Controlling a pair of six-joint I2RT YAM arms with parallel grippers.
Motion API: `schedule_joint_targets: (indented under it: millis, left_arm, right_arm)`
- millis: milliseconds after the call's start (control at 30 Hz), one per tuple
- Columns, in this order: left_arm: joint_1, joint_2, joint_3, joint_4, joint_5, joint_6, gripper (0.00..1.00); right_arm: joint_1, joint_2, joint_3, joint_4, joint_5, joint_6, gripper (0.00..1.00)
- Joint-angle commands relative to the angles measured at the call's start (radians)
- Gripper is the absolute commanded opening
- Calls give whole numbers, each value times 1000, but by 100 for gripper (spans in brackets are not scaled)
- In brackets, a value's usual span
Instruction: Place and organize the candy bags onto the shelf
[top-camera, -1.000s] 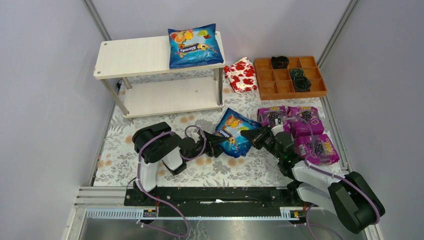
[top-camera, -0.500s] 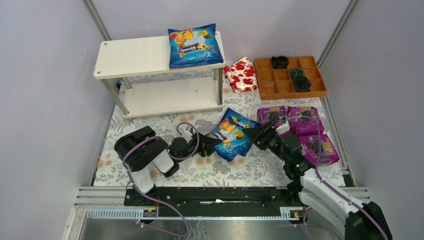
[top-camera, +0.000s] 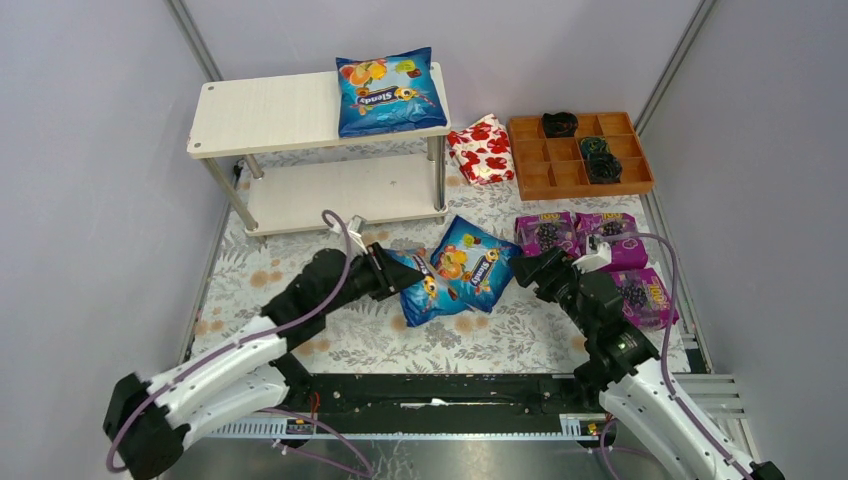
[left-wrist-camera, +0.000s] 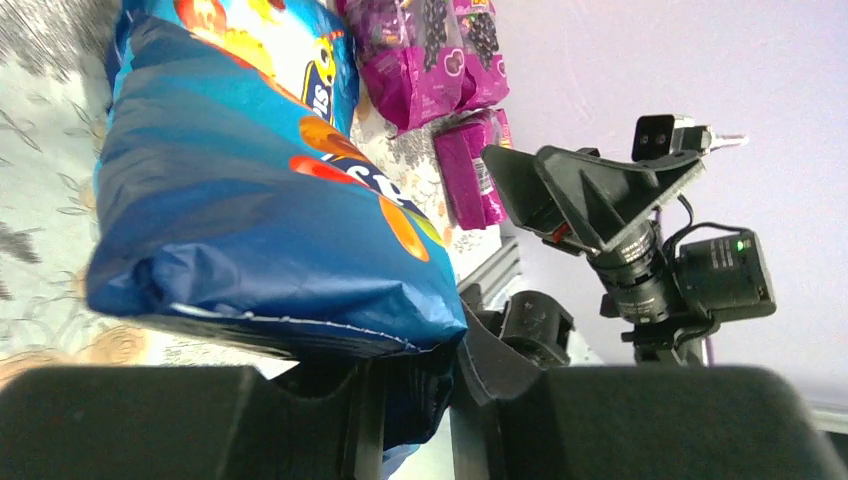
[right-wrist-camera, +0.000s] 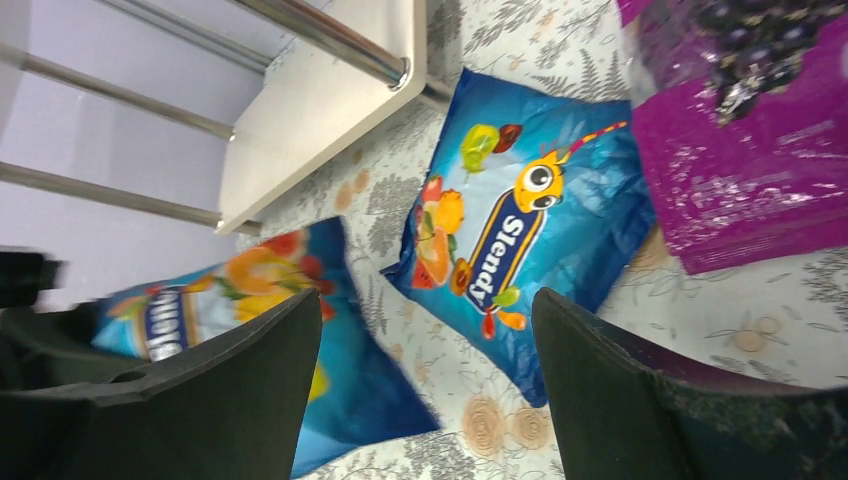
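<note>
My left gripper (top-camera: 390, 272) (left-wrist-camera: 420, 385) is shut on the crimped edge of a blue candy bag (top-camera: 430, 293) (left-wrist-camera: 250, 200), which is raised and tilted over the floral mat. A second blue candy bag (top-camera: 480, 267) (right-wrist-camera: 520, 225) lies flat just right of it. My right gripper (top-camera: 532, 274) (right-wrist-camera: 428, 300) is open and holds nothing, next to that flat bag's right edge. A third blue bag (top-camera: 390, 92) lies on the right end of the shelf's top board (top-camera: 270, 112). Three magenta candy bags (top-camera: 578, 238) (right-wrist-camera: 740, 170) sit to the right of the right gripper.
A red-and-white floral packet (top-camera: 482, 148) lies beside the shelf's right leg. A brown compartmented tray (top-camera: 530, 178) with dark items stands at the back right. Grey walls close in both sides. The shelf's lower board (top-camera: 340, 192) (right-wrist-camera: 320, 110) is bare.
The right gripper has opened and backed off to the right. The left arm's elbow has swung back to the near left, and the blue bag in the arm's gripper has come off the other bag, up and to the left.
</note>
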Motion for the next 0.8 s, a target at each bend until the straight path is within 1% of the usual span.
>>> schedule_joint_targets:
  millis: [0, 167, 300, 400, 467, 600, 667, 767]
  left_arm:
    - [0, -136, 222, -273, -45, 262, 0]
    - [0, -164, 464, -492, -9, 477, 0]
    - [0, -119, 710, -660, 35, 636, 0]
    - [0, -74, 886, -726, 29, 718, 0]
    - [0, -51, 975, -730, -21, 745, 0]
    - [1, 26, 1147, -724, -182, 764, 0]
    - [1, 92, 1241, -731, -295, 763, 0]
    - [0, 205, 1396, -738, -408, 762, 0]
  right_arm:
    - [-2, -30, 64, -109, 103, -95, 83]
    - [-1, -39, 95, -159, 123, -131, 84]
    - [-1, -55, 117, -185, 143, -153, 84]
    - [-1, -63, 130, -197, 147, -163, 85]
    - [-1, -67, 144, -208, 147, -164, 85]
    - [-2, -85, 161, -232, 145, -158, 85]
    - [-2, -103, 167, -239, 149, -153, 85]
    - [-1, -120, 176, -248, 153, -153, 85]
